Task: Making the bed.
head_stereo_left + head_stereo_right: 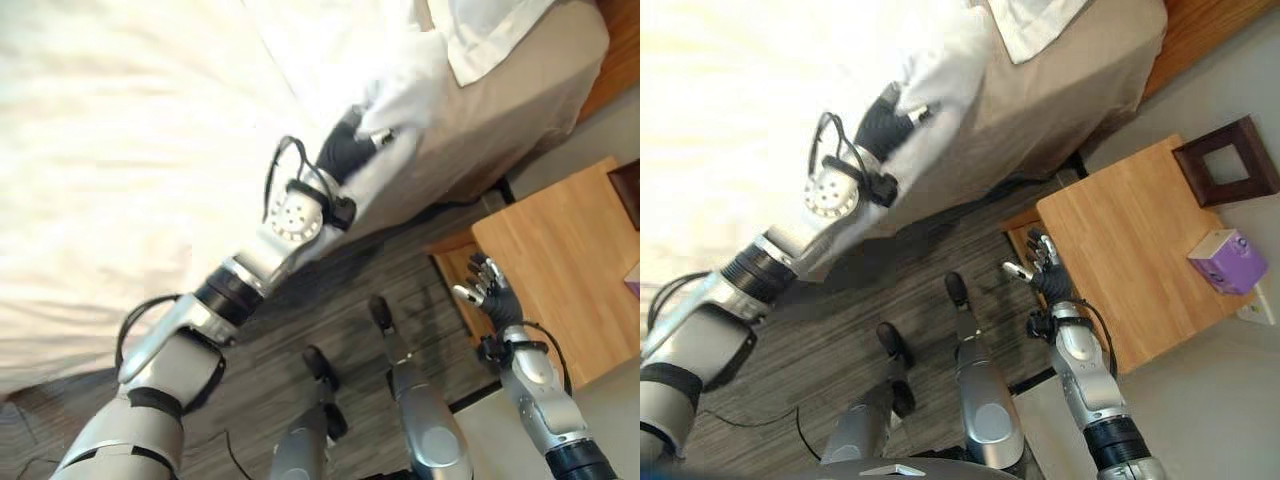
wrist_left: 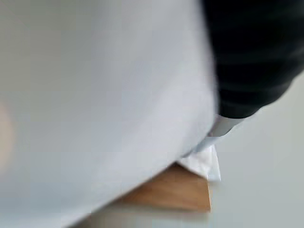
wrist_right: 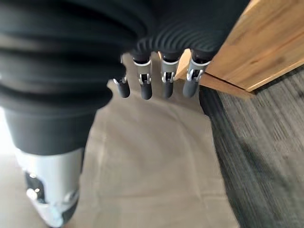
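Bed [image 1: 520,90], left hand [image 1: 345,150] in white sheet [image 1: 410,95].

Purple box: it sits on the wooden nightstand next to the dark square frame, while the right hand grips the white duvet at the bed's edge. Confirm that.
Wrong hand. In the right eye view the left hand grips the white duvet at the bed's edge; the right hand hangs open beside the wooden nightstand. The purple box and dark square frame are as stated.

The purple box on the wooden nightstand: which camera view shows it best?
The right eye view: the whole purple box stands on the wooden nightstand, near its edge. The left eye view has just a sliver of it at the picture's border. The right wrist view shows the nightstand's corner, without the box.
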Motion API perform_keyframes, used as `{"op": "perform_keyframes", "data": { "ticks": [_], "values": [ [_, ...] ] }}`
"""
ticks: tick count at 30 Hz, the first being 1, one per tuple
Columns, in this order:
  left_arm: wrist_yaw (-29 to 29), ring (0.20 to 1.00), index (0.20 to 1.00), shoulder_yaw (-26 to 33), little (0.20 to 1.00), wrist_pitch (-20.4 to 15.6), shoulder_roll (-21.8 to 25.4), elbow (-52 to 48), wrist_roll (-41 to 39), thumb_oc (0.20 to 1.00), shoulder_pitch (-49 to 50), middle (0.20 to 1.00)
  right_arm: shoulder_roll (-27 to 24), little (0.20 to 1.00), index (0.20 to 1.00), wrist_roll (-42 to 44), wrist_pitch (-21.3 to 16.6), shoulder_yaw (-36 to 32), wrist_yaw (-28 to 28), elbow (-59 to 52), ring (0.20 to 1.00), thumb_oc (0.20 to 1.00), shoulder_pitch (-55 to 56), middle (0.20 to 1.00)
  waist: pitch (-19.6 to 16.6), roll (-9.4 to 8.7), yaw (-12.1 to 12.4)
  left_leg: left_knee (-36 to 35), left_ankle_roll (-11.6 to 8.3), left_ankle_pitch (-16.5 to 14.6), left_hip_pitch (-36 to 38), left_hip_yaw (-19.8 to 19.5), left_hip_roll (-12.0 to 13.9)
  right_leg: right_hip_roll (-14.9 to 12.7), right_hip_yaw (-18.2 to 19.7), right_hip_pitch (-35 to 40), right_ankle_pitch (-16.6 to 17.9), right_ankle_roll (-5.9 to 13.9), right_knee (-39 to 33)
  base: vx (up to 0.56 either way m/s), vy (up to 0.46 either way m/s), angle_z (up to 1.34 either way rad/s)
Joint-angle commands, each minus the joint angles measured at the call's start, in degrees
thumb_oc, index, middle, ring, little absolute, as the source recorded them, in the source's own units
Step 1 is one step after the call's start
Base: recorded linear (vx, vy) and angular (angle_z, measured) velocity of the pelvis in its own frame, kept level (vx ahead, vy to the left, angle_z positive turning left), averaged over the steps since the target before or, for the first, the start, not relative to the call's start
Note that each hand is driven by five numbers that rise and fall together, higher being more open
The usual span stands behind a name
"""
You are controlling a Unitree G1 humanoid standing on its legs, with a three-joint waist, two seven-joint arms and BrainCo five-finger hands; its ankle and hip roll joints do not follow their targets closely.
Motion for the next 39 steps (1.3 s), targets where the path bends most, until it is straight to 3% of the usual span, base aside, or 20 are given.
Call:
{"op": "perform_keyframes", "data": {
  "ticks": [1, 5, 6, 7, 14, 18, 28, 29, 30, 33, 34, 35, 37, 38, 39],
  "values": [
    [-7.44, 0.2, 0.2, -1.86, 0.2, -3.26, -1.94, -3.41, -4.82, 0.2, -1.34, 0.2, 0.11, 1.0, 1.0, -2.23, -2.33, -2.18, -0.92, -3.56, 1.0, 1.0, 0.95, 1.0, -0.69, 1.43, -2.18, 0.33, -3.22, 3.25, -1.29, -4.39, 2.75, -2.36, -3.71, 4.82, -5.13, 5.03, 0.76, 0.0, 0.0, 0.0],
    [-13.22, 0.2, 0.2, -2.12, 0.2, -1.85, 1.42, -9.46, -7.01, 0.2, 8.58, 0.2, 0.12, 1.0, 1.0, -2.36, -2.46, -4.78, -1.34, -4.45, 1.0, 1.0, 1.68, 1.0, -0.06, 2.71, -1.99, 0.33, -3.32, 2.99, -1.15, -3.73, 2.7, -2.23, -3.31, 4.6, -5.24, 4.94, 0.71, 0.01, 0.029, -0.02],
    [-13.23, 0.351, 0.351, -2.07, 0.351, -1.81, 1.45, -9.54, -7.01, 0.351, 8.7, 0.351, 0.1, 1.0, 1.0, -2.36, -2.44, -4.73, -1.34, -4.5, 1.0, 1.0, 1.74, 1.0, -0.12, 2.7, -2.01, 0.33, -3.32, 2.98, -1.14, -3.71, 2.7, -2.23, -3.29, 4.59, -5.24, 4.94, 0.71, 0.02, 0.041, -0.06],
    [-14.24, 1.0, 1.0, -0.93, 1.0, -1.36, 2.28, -10.68, -7.73, 1.0, 14.28, 1.0, 0.18, 1.0, 1.0, -2.34, -2.44, -5.4, -1.07, -4.69, 1.0, 1.0, 1.94, 1.0, -0.08, 3.32, -1.78, 0.33, -3.31, 2.9, -0.92, -3.48, 2.66, -2.23, -2.99, 4.65, -5.34, 4.79, 0.71, 0.01, 0.019, -0.04],
    [-16.86, 1.0, 1.0, 6.59, 1.0, -0.52, 0.3, -13.22, -14.07, 1.0, 33.42, 1.0, 0.27, 1.0, 1.0, -2.36, -2.52, -7.74, -1.37, -4.11, 1.0, 1.0, 3.25, 1.0, -0.91, 5.31, -0.89, 0.33, -3.26, 2.56, 0.24, -3.65, 2.45, -2.36, -3.2, 5.95, -6.42, 4.08, 0.71, 0.03, 0.015, -0.11],
    [-18.89, 1.0, 1.0, 13.22, 1.0, -1.13, 1.84, -19.14, -17.04, 1.0, 43.95, 1.0, -0.4, 1.0, 1.0, -3.7, -3.02, -10.77, -1.99, -3.58, 1.0, 1.0, 3.96, 1.0, -2.72, 6.95, 0.36, 0.33, -3.12, 2.33, 1.44, -4.78, 2.13, -2.51, -4.0, 7.85, -7.65, 3.41, 0.79, 0.04, -0.005, 0.07],
    [-19.37, 1.0, 1.0, 25.82, 1.0, -2.03, 0.9, -24.58, -21.51, 1.0, 56.85, 1.0, -0.51, 1.0, 1.0, -0.89, -5.78, -23.38, -8.13, -0.29, 1.0, 1.0, 4.07, 1.0, -7.73, 9.59, 2.91, 0.33, -2.59, 2.09, 5.58, -8.69, 1.34, -3.43, -7.29, 14.57, -11.14, 1.83, 1.99, 0.06, -0.018, 0.22],
    [-17.71, 1.0, 1.0, 30.43, 1.0, -2.9, -3.16, -24.38, -25.5, 1.0, 59.41, 1.0, -0.23, 1.0, 1.0, -0.61, -6.29, -25.73, -8.95, -0.72, 1.0, 1.0, 4.38, 1.0, -8.84, 9.33, 4.02, 0.33, -2.3, 1.55, 7.25, -9.91, 0.91, -3.95, -8.21, 16.59, -12.26, 1.71, 2.59, 0.03, -0.018, 0.1],
    [-17.7, 1.0, 1.0, 30.56, 1.0, -2.86, -3.2, -24.47, -25.52, 1.0, 59.49, 1.0, -0.27, 1.0, 1.0, -0.61, -6.29, -25.64, -8.96, -0.73, 1.0, 1.0, 4.33, 1.0, -8.84, 9.38, 3.9, 0.33, -2.34, 1.85, 7.03, -9.96, 0.99, -3.86, -8.23, 16.41, -11.95, 1.63, 2.56, 0.09, -0.028, 0.2],
    [-13.94, 1.0, 1.0, 37.21, 1.0, -5.41, -12.88, -20.77, -28.37, 1.0, 62.56, 1.0, -1.74, 1.0, 1.0, -4.06, -5.85, -28.92, -10.86, -2.6, 1.0, 1.0, 4.41, 1.0, -10.73, 7.99, 5.74, 0.33, -1.94, 1.34, 8.83, -11.51, 0.76, -4.22, -9.73, 19.05, -13.11, 1.35, 3.11, 0.08, -0.041, 0.36],
    [-11.85, 1.0, 1.0, 38.42, 1.0, -6.0, -15.88, -20.04, -27.5, 1.0, 65.09, 1.0, -4.69, 0.2, 0.2, -6.91, -6.08, -33.44, -14.84, -4.42, 0.2, 0.2, 1.69, 0.2, -11.85, 6.88, 6.9, 0.33, -1.67, 0.61, 10.26, -12.48, 0.54, -4.42, -10.6, 20.87, -14.14, 1.26, 3.34, 0.07, -0.05, 0.38],
    [-11.76, 1.0, 1.0, 38.39, 1.0, -5.98, -15.98, -20.13, -27.44, 1.0, 65.06, 1.0, -4.72, 0.2, 0.2, -7.02, -5.98, -33.46, -14.94, -4.52, 0.2, 0.2, 1.65, 0.2, -11.73, 6.97, 6.88, 0.33, -1.68, 0.9, 10.15, -12.51, 0.59, -4.36, -10.62, 20.78, -13.85, 1.21, 3.32, 0.08, -0.048, 0.33],
    [-10.09, 1.0, 1.0, 37.15, 1.0, -4.62, -14.4, -20.47, -25.22, 1.0, 67.64, 1.0, -10.48, 0.2, 0.2, -4.4, -8.16, -38.85, -21.35, -1.78, 0.2, 0.2, -5.33, 0.2, -13.2, 5.81, 8.82, 0.33, -1.62, 0.84, 10.59, -14.02, 0.25, -4.64, -12.1, 22.75, -14.33, 1.28, 3.01, 0.03, -0.036, 0.24],
    [-10.07, 1.0, 1.0, 37.13, 1.0, -4.61, -14.45, -20.49, -25.21, 1.0, 67.61, 1.0, -10.6, 0.2, 0.2, -4.35, -8.25, -38.83, -21.33, -1.63, 0.2, 0.2, -5.41, 0.2, -13.13, 5.85, 8.77, 0.33, -1.62, 0.84, 10.63, -14.06, 0.24, -4.65, -12.14, 22.82, -14.33, 1.29, 2.97, 0.01, -0.028, 0.26],
    [-9.96, 1.0, 1.0, 36.16, 1.0, -4.14, -13.87, -20.22, -25.69, 1.0, 67.96, 1.0, -13.77, 0.2, 0.2, -2.77, -8.81, -39.05, -22.25, -1.31, 0.2, 0.2, -8.13, 0.2, -13.54, 5.13, 9.64, 0.33, -1.73, 0.86, 10.7, -14.58, 0.18, -4.66, -12.71, 23.37, -14.41, 1.35, 2.78, 0.0, -0.038, 0.29]
  ]
}}
